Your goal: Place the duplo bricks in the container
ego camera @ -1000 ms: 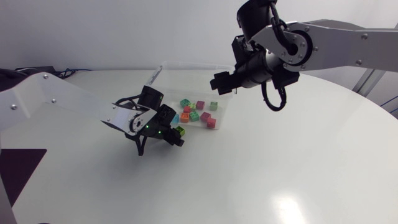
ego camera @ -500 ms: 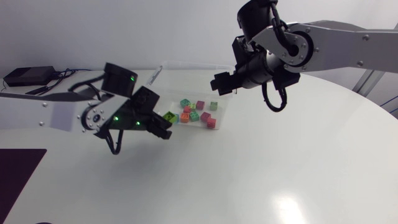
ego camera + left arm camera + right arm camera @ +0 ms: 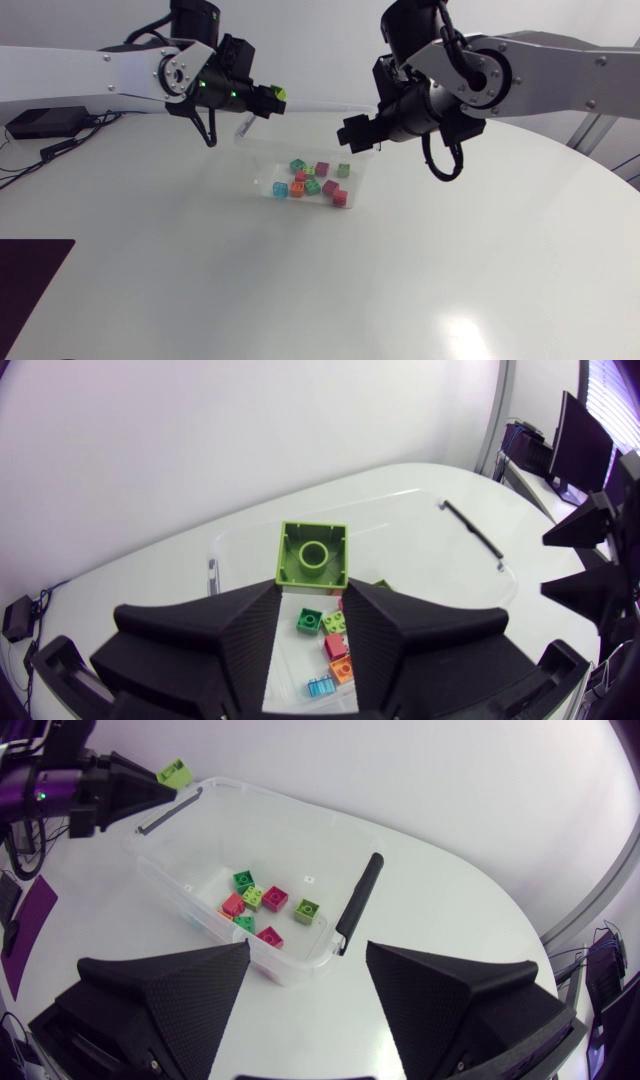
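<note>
Head view: lime brick (image 3: 279, 95) is pinched in the left gripper (image 3: 272, 97), raised above the far left corner of the clear container (image 3: 335, 128); loose bricks (image 3: 312, 181) are seen inside; the right gripper (image 3: 350, 134) is poised over the container's right end.
Left wrist view: the lime brick is clamped from two sides, hollow underside shown; the container is seen beneath.
Right wrist view: the right gripper's fingers are spread wide, nothing between them; the container's black handle (image 3: 358, 900) is seen below.

My L arm (image 3: 90, 70) reaches in from the side, held high, L gripper (image 3: 270, 98) pinching a lime brick (image 3: 312, 555) at the fingertips. R arm (image 3: 560, 60) bends down at the wrist, R gripper (image 3: 307, 950) w/ fingers spread wide.
</note>
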